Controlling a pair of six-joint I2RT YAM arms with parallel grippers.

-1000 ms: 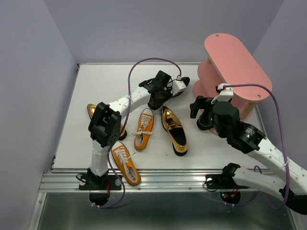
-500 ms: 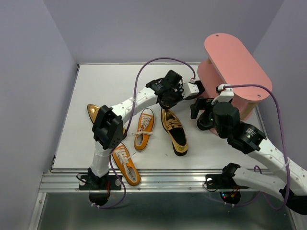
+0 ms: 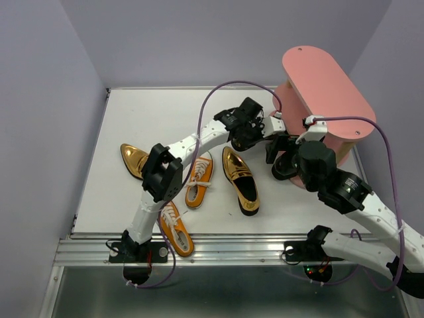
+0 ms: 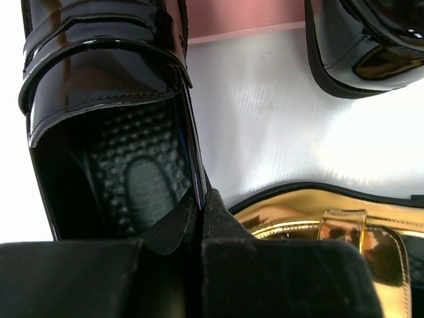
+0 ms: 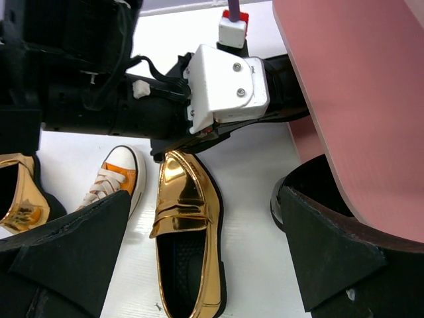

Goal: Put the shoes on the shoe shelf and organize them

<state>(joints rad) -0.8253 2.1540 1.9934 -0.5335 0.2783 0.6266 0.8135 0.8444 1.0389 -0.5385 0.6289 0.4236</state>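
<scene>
The left hand (image 4: 202, 260) has carried the black shoe (image 4: 99, 99) rightward to the shelf (image 3: 324, 79).

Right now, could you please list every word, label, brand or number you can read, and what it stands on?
None: no lettering shows on the black loafer, gold loafer, orange sneakers, pink shoe shelf or white housing on the left arm.

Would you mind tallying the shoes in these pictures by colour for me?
Orange sneakers: 2
Gold loafers: 2
Black dress shoes: 2
Total: 6 shoes
</scene>
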